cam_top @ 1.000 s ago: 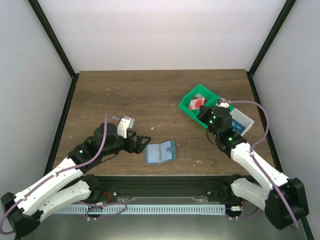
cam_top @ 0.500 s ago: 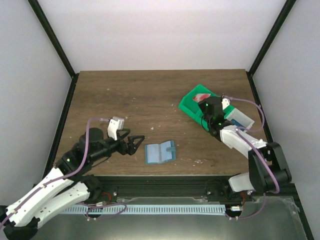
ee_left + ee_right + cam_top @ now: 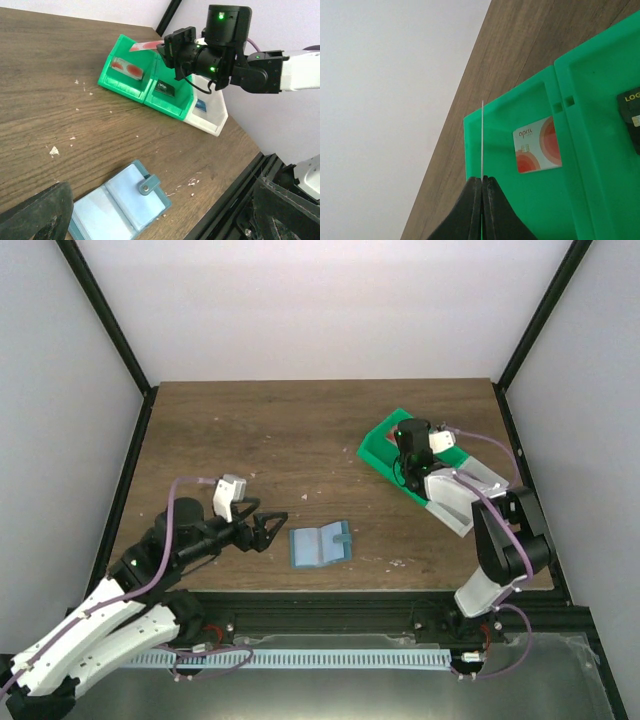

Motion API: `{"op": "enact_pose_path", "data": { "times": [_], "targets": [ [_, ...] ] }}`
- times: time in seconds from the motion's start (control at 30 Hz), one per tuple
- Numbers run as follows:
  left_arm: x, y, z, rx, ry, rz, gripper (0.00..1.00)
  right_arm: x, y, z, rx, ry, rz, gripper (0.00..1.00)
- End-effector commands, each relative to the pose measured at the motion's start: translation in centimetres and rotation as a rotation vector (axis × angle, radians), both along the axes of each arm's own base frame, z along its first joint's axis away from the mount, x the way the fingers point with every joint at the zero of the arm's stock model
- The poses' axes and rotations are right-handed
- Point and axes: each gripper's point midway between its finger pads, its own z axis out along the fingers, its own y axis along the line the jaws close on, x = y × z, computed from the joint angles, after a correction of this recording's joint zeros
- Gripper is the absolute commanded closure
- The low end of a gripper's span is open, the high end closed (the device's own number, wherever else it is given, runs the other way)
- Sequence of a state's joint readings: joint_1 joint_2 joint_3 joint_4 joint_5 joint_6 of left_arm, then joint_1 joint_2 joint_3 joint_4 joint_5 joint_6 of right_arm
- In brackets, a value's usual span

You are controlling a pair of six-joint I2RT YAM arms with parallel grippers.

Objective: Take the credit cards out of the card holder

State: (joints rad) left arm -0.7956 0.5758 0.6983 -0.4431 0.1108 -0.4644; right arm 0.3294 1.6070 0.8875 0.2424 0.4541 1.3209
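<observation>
The light-blue card holder (image 3: 320, 544) lies open and flat on the table, its snap tab (image 3: 146, 185) to the right. My left gripper (image 3: 270, 528) stands open just left of it, not touching it, and the holder (image 3: 120, 202) lies between the fingers in the left wrist view. My right gripper (image 3: 402, 440) hovers over the green bin (image 3: 378, 452), shut on a pinkish-red credit card (image 3: 144, 46). The right wrist view shows that card edge-on (image 3: 482, 140). Another orange-and-white credit card (image 3: 537, 150) lies in the bin's end compartment.
A dark card (image 3: 164, 88) lies in the second green compartment. A white bin (image 3: 209, 116) joined to it holds a blue card (image 3: 201, 104). The bins stand at the table's back right. A black frame rail (image 3: 225, 200) runs along the near table edge. Small white crumbs dot the wood.
My right gripper has swung back and down with the card, above the green end compartment. My left gripper drew back leftward from the holder, then stayed still.
</observation>
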Motion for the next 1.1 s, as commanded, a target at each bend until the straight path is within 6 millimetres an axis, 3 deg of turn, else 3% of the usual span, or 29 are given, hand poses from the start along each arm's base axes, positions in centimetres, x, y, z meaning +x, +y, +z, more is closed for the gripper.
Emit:
{"op": "enact_pose_path", "data": {
  "times": [0.0, 0.7, 0.87, 1.07],
  "targets": [
    [-0.2, 0.0, 0.4, -0.01, -0.029, -0.015, 0.0, 1.5, -1.2, 0.8, -0.013, -0.019, -0.093, 1.0],
    [-0.6, 0.3, 1.1, -0.03, -0.052, -0.018, 0.0, 5.1, -0.6, -2.6, -0.092, 0.078, -0.11, 1.0],
    [-0.6, 0.3, 1.1, -0.031, -0.054, -0.02, 0.0, 5.6, -0.3, -3.2, -0.1, 0.092, -0.103, 0.94],
    [-0.7, 0.4, 1.2, -0.033, -0.057, -0.019, 0.0, 6.4, -0.2, -4.2, -0.133, 0.129, -0.103, 0.95]
  ]
}}
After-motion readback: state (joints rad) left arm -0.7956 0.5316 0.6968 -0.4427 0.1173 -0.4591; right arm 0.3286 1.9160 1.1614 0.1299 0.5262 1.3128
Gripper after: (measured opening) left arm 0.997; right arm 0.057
